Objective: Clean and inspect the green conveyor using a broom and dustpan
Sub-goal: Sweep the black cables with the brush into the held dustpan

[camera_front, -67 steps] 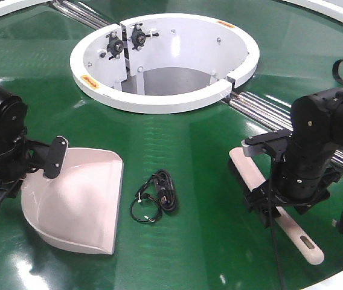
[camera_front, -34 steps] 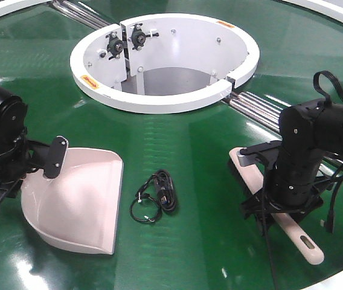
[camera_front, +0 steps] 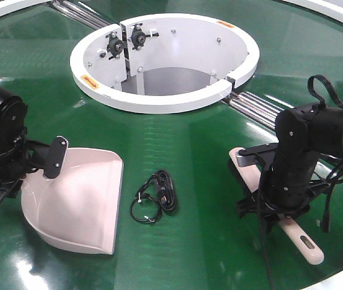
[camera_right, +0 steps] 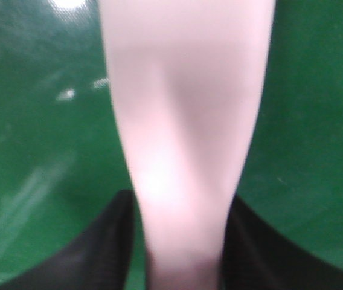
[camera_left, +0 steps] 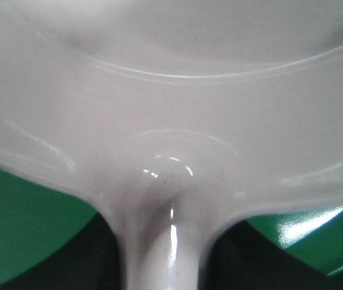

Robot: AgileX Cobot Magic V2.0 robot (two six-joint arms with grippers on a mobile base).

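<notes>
Fingers (camera_right: 114, 241) of the right gripper (camera_right: 182, 205) pinch the slim beige-pink plastic broom (camera_right: 183, 109) by its handle, the left gripper (camera_left: 166, 248) likewise the beige-pink scoop dustpan (camera_left: 171, 90); both seem light, stiff, slick.

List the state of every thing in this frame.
dustpan, lying on the green conveyor
broom, lying on the conveyor
black cable, coiled, untouched
left gripper, shut on the dustpan handle
right gripper, astride the broom handle, closure unclear

The right gripper (camera_front: 275, 212) swivels and settles lower over the broom (camera_front: 301, 241), its arm leaning toward the broom's head.
</notes>
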